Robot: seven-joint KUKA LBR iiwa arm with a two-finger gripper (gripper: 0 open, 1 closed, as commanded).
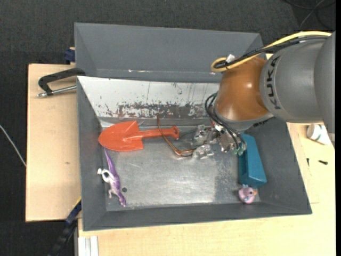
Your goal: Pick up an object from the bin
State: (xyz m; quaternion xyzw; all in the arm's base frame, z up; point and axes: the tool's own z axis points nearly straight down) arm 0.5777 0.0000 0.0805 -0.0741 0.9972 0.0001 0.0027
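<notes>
My gripper (205, 143) hangs low over the bin's right middle, below the orange wrist cover, with its metal fingertips pointing left. Just left of the fingertips lies a thin bent copper wire (176, 143); I cannot tell whether they touch it. An orange toy shovel (130, 136) lies at the back left, its handle reaching right toward the wire. A blue rectangular block (251, 162) lies just right of the gripper.
A small pink and purple toy (246, 194) rests at the front right corner below the blue block. A purple and white lizard-like figure (113, 181) lies along the left wall. The arm comes in over the right rim.
</notes>
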